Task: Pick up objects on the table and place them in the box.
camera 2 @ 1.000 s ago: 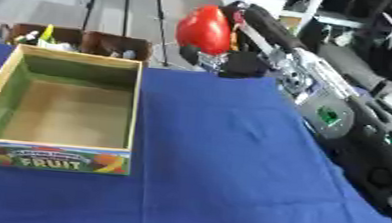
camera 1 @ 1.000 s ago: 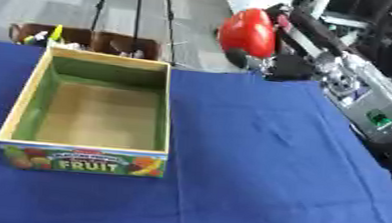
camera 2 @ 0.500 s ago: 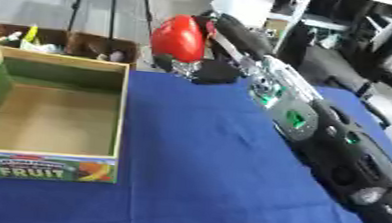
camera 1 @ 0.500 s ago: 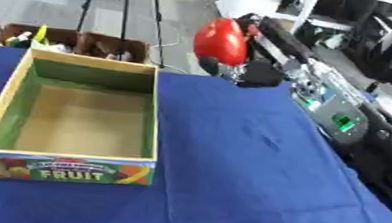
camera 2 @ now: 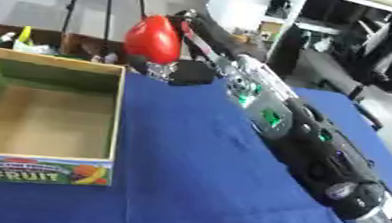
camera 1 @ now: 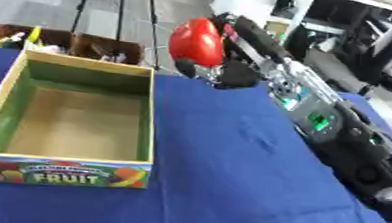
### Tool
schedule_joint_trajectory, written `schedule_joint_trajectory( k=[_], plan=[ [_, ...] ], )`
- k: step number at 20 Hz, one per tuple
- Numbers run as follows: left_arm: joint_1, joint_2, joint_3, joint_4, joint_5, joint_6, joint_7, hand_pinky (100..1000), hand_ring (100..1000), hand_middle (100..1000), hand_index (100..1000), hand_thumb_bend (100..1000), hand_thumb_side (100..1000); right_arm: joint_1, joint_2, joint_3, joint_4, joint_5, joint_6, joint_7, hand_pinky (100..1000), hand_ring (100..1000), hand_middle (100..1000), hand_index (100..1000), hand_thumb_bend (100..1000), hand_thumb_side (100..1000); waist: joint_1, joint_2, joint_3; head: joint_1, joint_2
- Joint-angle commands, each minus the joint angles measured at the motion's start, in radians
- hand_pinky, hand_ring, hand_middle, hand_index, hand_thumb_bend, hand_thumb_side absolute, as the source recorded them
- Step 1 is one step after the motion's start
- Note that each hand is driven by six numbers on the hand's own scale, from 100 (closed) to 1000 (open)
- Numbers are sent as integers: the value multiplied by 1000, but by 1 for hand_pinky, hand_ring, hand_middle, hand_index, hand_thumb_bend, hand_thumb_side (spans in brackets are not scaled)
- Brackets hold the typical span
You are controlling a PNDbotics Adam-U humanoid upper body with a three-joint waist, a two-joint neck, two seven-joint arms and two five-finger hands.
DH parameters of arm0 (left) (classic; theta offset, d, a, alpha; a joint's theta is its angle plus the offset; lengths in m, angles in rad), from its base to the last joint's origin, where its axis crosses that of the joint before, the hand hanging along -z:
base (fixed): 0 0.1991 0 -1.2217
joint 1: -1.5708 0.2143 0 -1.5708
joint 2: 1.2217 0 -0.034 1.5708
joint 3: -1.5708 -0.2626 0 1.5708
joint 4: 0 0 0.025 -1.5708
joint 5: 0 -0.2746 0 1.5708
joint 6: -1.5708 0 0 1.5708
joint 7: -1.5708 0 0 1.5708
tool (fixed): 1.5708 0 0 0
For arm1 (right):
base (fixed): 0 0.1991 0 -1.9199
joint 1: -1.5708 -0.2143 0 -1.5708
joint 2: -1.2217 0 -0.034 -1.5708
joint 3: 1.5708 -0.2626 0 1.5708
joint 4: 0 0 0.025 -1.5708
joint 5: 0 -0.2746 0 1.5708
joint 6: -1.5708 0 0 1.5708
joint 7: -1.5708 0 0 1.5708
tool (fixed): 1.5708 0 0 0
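Observation:
My right hand [camera 1: 227,71] is stretched out over the far side of the blue table, its fingers curled round a shiny red fruit-shaped object [camera 1: 196,41]. The object hangs in the air just right of the far right corner of the box [camera 1: 148,110]. That box is an open cardboard fruit box with a green inside and a "FRUIT" label on its front, and nothing lies in it. My right arm [camera 2: 295,126] runs from the lower right up to the hand. My left hand shows in neither view.
A blue cloth [camera 1: 238,177] covers the table. Beyond its far edge stand brown bins [camera 1: 73,46] with small items, tripod legs [camera 1: 150,14] and office furniture [camera 1: 372,42].
The right hand has carried the red object leftward, closer to the box's far right corner. The camera has also shifted, so the box sits further left in view.

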Motion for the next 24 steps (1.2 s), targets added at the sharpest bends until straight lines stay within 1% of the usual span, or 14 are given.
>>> schedule_joint_trajectory(
  k=[1,5,12,18,24],
  plan=[
    [5,7,11,-14,-5,-6,3,156,183,570,289,100,811,-17,-20,-8,3,19,-5,-5,258,524,434,645,189,873,1,-20,6,-19,-18],
    [8,4,12,-13,-8,-8,4,154,182,570,288,100,809,-18,-16,-9,18,38,-6,-17,256,526,434,643,182,876,-3,-17,19,-42,-30],
    [14,1,13,-10,-10,-15,6,154,182,570,288,100,808,-28,-9,1,32,52,-16,-23,254,526,433,643,181,874,-5,-18,40,-86,-39],
    [6,0,14,-10,-6,-12,6,155,182,570,288,100,809,-40,6,15,28,70,-26,-23,254,528,436,638,164,884,-13,-19,53,-87,-32],
    [-1,-3,15,-11,-4,-6,4,155,182,570,288,100,809,-61,24,29,27,130,-45,-73,252,529,441,629,116,909,-16,-18,60,-92,-25]
  ],
)
